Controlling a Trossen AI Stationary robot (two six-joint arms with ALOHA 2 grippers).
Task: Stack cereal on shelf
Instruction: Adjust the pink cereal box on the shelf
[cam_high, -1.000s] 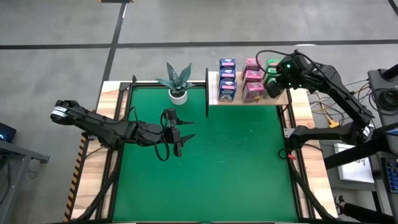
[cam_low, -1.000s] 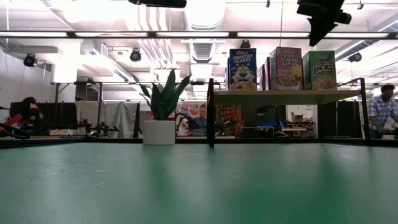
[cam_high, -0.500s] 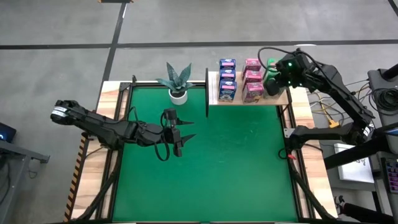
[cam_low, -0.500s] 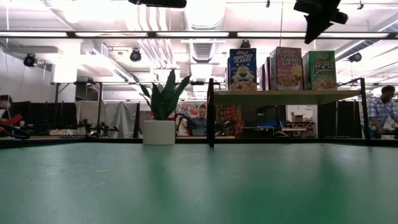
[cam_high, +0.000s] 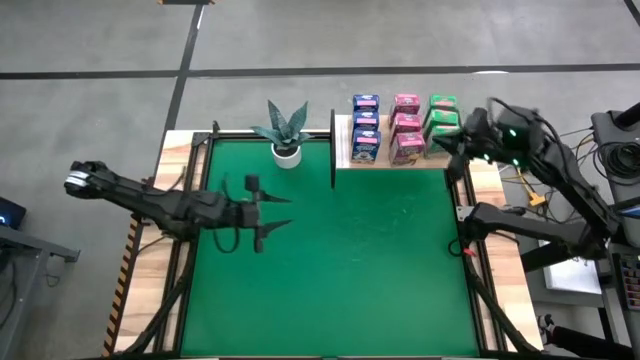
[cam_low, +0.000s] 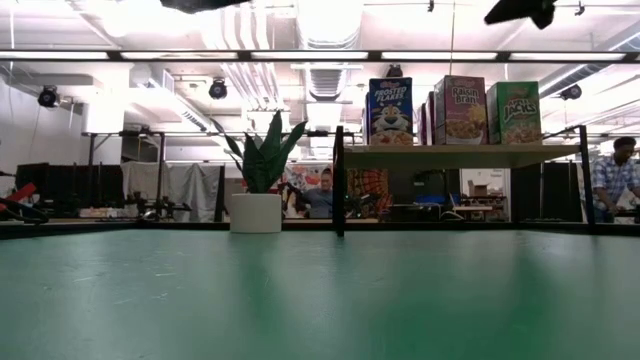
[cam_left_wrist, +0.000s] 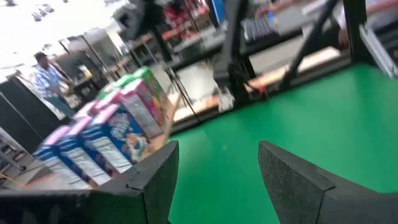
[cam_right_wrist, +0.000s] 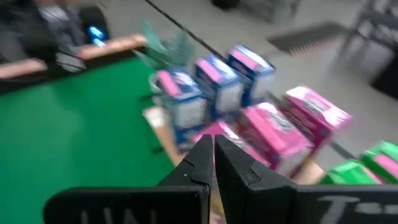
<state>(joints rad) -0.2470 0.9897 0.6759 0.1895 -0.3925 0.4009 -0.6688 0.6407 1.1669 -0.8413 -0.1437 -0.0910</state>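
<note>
The cereal (cam_high: 405, 128) boxes on the shelf (cam_high: 343, 150) look light and crushable (best pinched across flat sides); right gripper (cam_right_wrist: 212, 163) together, left gripper (cam_left_wrist: 214, 171) apart.

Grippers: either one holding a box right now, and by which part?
Nothing is held. The left gripper is open over the green mat; the right gripper is shut and empty beside the shelf.
</note>
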